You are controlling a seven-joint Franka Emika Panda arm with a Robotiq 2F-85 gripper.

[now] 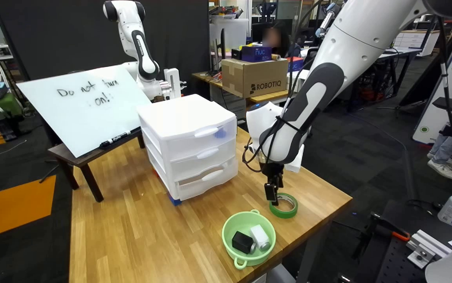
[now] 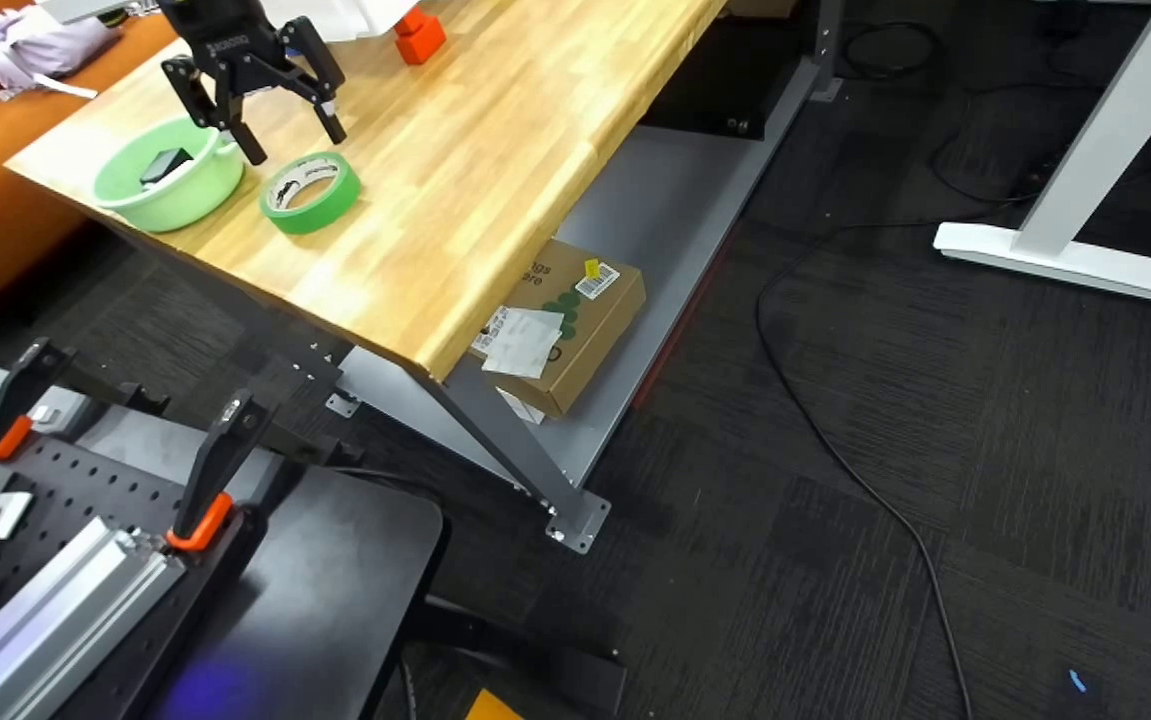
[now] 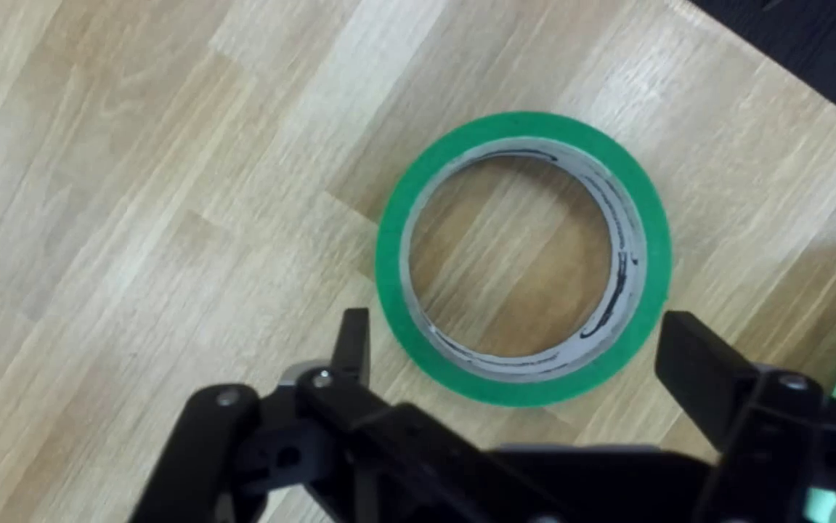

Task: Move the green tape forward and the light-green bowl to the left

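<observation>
The green tape (image 3: pixel 391 265) lies flat on the table (image 1: pixel 131 220), just beside the light-green bowl (image 2: pixel 185 203) and not touching it. The gripper (image 2: pixel 296 145) hangs near the bowl, its fingers spread wide and gripping nothing. Whether the step in hand is taking the tape or leaving it cannot be told. For taking, the spread looks scarcely enough to straddle the whole tape, so pinching its wall on the side away from the bowl, one finger in the hole, should hold well and spare the bowl a knock. For leaving, a straight lift should carry the finger nearest the bowl clear of it.
</observation>
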